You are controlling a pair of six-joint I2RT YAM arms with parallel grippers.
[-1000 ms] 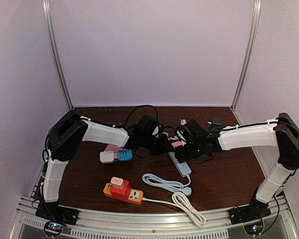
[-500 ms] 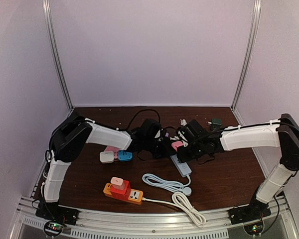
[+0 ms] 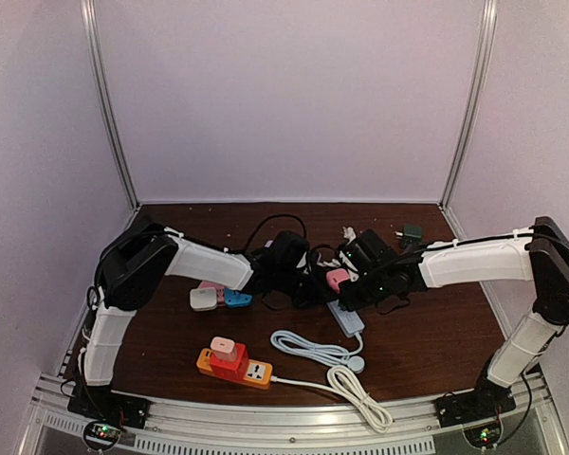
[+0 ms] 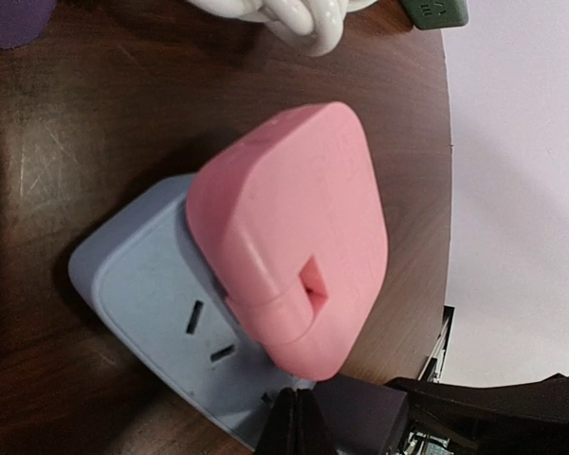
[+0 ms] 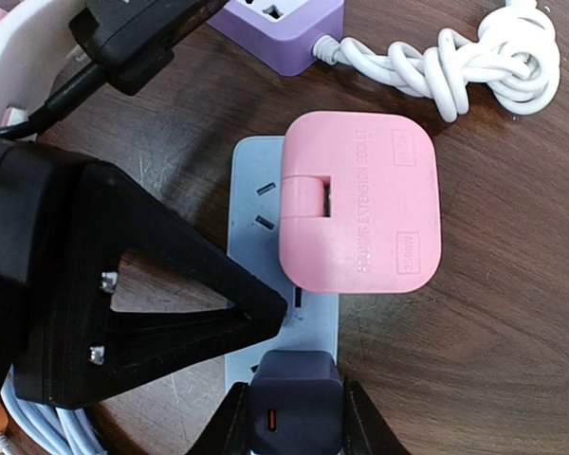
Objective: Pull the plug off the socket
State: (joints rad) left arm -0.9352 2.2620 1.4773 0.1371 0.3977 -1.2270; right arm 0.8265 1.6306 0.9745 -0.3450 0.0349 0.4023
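The table (image 3: 436, 351) carries the blue-grey power strip (image 3: 351, 322) at the centre of the top view. Its long axis runs from upper left to lower right. In the right wrist view the same axis runs from top to bottom of the frame.

The pink extension-socket adaptor (image 5: 360, 213) is seated on the strip at upper centre of the right wrist frame and overhangs the strip's right edge. The dark plug (image 5: 289, 393) is seated lower on the same strip, at the bottom edge of that frame, apart from the adaptor.

The right gripper (image 5: 289, 422) has its fingers drawn narrow against both sides of the dark plug. Judged function: gripping the dark plug to pull it out.

The left gripper (image 3: 305, 282) enters from the left of the frame. One triangular finger (image 5: 194, 265) shows, with its tip over the middle of the strip's width, just below the adaptor. The gripper is shut.

Judged target of the left gripper: the strip, to hold it down, not the pink adaptor, which fills the left wrist view. The adaptor lies right of and slightly above the finger tip. Judged extraction direction: square off the strip face, not along its long axis.
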